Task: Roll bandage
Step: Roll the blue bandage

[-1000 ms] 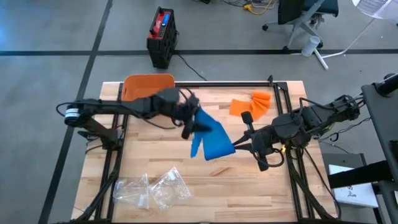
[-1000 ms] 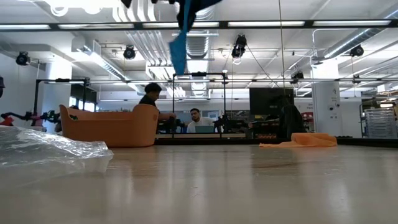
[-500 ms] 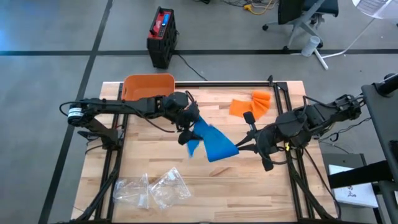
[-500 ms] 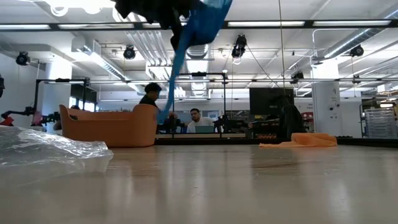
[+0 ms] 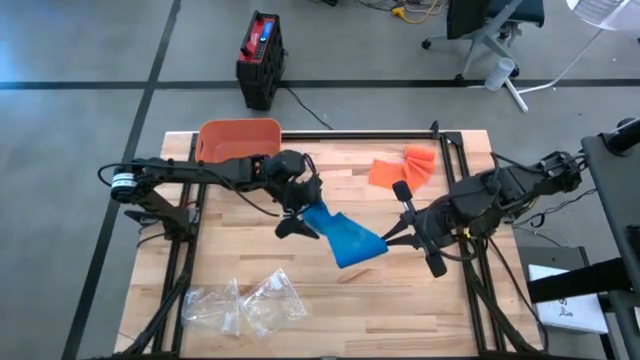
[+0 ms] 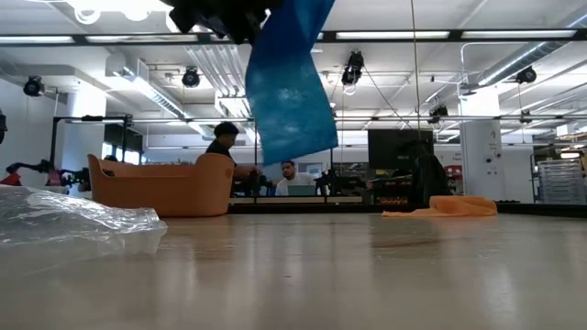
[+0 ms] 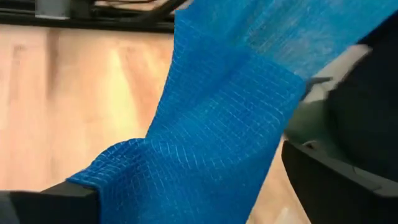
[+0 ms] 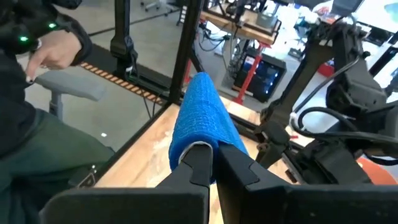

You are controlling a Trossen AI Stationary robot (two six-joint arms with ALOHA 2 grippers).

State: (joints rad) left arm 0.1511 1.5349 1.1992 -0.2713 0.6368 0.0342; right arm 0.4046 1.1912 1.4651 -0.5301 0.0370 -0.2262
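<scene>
The right pincer is clamping one end of the blue bandage, holding it above the desk near the middle. The left pincer is standing wide beside the other end, gripping nothing. To roll well, it should be retaking that loose end squarely, keeping the strip taut and edges aligned.

blue bandage, woven mesh, unrolled strip hanging mid-air, centre of the high view, sloping down-right
</scene>
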